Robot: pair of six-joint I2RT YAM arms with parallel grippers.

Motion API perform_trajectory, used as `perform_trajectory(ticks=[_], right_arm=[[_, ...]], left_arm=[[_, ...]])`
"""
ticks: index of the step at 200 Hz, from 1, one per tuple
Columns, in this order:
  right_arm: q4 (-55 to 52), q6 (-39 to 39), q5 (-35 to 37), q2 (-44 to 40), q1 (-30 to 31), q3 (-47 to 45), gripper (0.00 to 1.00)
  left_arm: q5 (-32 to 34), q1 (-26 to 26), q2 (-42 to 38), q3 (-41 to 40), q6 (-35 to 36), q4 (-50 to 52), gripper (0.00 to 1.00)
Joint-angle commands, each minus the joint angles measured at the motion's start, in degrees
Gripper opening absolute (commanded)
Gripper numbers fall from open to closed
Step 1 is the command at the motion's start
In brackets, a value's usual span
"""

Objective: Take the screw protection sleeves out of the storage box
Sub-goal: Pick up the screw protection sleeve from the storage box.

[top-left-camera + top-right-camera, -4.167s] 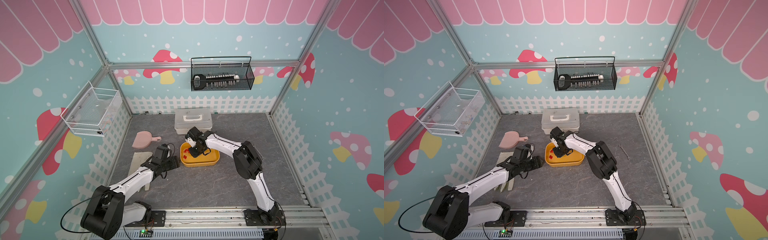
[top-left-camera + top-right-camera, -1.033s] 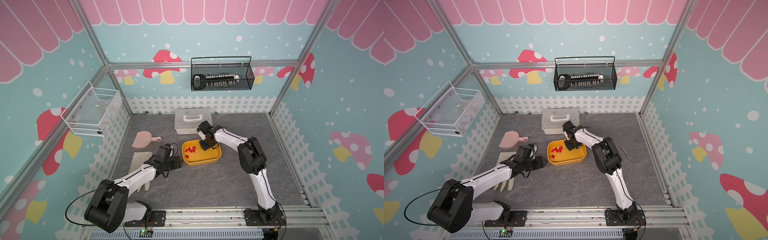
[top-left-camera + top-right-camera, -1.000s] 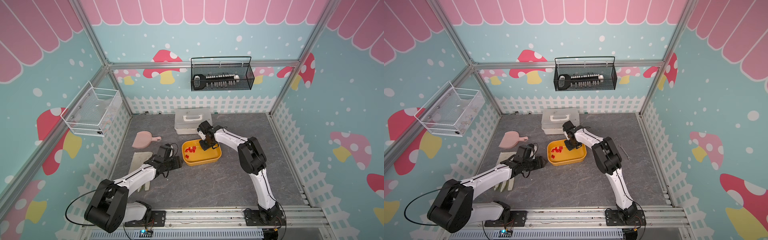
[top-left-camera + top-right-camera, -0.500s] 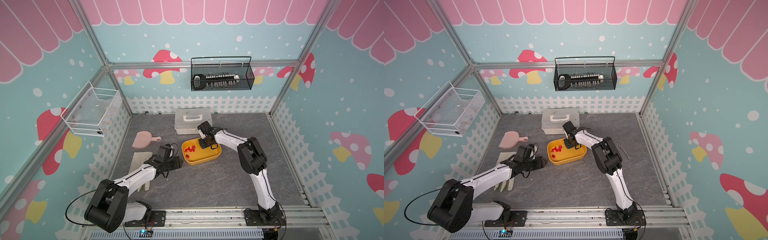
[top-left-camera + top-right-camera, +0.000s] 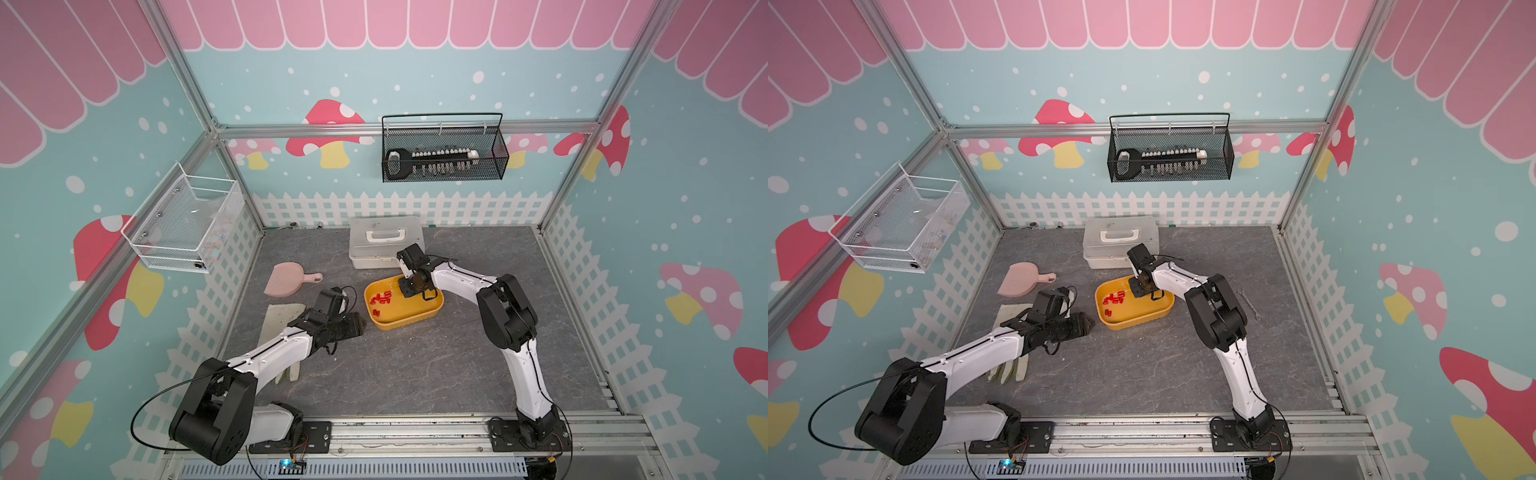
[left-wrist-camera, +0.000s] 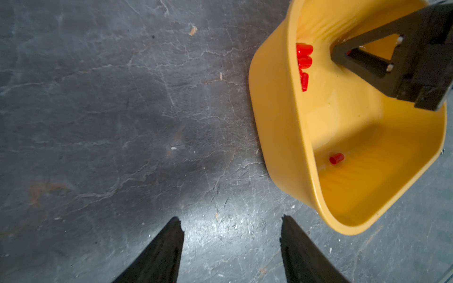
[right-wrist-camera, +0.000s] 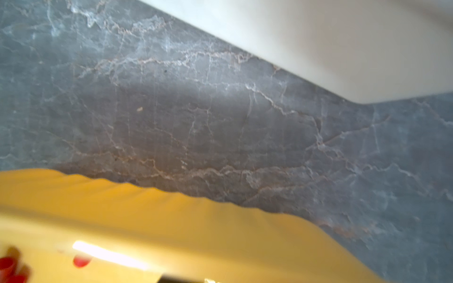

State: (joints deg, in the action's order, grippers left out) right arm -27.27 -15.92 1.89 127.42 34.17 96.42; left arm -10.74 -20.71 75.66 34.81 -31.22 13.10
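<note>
Yellow storage box [image 5: 407,321] holding screw protection sleeves [image 5: 382,297], right fingers [image 6: 404,58] inside, gap unclear, left fingers [image 6: 161,257] wide apart

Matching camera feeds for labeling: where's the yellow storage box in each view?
Top view: storage box, mid-table, in front of the white case.
Top view: storage box, same place, slightly left of centre.
Left wrist: storage box, outer wall and inside, close up.
Right wrist: storage box rim, blurred, close up.
Shared landmark: red sleeves inside it.
</note>
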Motion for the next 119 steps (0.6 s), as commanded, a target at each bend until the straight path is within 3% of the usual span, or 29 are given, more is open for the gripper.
perform_trajectory(ticks=[1, 73, 119], right_arm=[[-2.3, -0.1, -0.3, -4.8, -0.2, -1.1, 0.26], [-4.2, 0.1, -0.3, -15.2, -0.7, -5.7, 0.26], [-3.2, -0.6, -1.8, -22.6, -5.3, -12.2, 0.26]], left_arm=[[-0.3, -0.3, 0.2, 1.5, 1.0, 0.7, 0.65], [-0.3, -0.3, 0.1, 2.2, 0.9, 0.7, 0.65], [-0.2, -0.4, -0.2, 2.3, 0.9, 0.9, 0.65]])
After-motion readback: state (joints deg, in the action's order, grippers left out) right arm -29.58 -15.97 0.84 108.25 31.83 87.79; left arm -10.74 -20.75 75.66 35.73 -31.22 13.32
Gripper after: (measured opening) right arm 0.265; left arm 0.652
